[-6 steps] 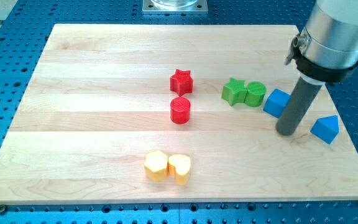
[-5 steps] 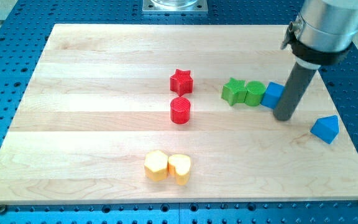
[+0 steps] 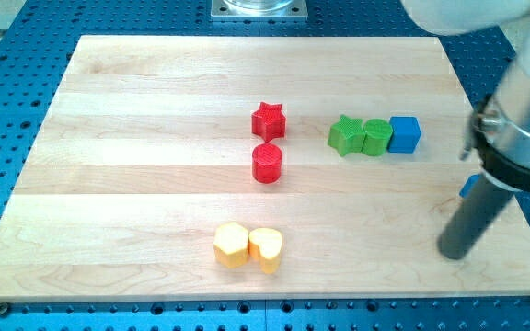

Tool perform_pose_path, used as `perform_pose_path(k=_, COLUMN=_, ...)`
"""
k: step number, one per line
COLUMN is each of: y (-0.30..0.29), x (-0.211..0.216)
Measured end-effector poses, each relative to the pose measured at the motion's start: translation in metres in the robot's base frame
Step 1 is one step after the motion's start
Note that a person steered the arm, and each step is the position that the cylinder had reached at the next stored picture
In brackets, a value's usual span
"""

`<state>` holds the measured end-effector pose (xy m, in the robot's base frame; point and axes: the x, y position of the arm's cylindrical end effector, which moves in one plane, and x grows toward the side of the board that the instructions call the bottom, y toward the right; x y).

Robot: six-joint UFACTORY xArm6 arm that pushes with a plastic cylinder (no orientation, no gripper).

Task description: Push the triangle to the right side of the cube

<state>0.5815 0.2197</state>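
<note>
The blue cube (image 3: pixel 405 133) sits at the view's right, touching the green cylinder (image 3: pixel 376 136). The blue triangle (image 3: pixel 468 186) is mostly hidden behind my rod; only a sliver shows at the rod's left edge, below and right of the cube. My tip (image 3: pixel 455 252) rests on the board near the lower right, below the triangle and well below the cube.
A green star (image 3: pixel 345 134) touches the green cylinder's left side. A red star (image 3: pixel 268 119) and red cylinder (image 3: pixel 267 162) sit mid-board. A yellow hexagon (image 3: pixel 231 245) and yellow heart (image 3: pixel 266 247) sit near the bottom. The wooden board (image 3: pixel 109 184) ends just right of the rod.
My tip has moved from beside the cube down and to the right, past the triangle. The cube now sits flush against the green cylinder. The triangle is now mostly covered by the rod.
</note>
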Motion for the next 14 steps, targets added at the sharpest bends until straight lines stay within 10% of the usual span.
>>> perform_pose_path(k=8, y=0.046, x=-0.134)
perform_pose_path(k=14, y=0.019, x=-0.147)
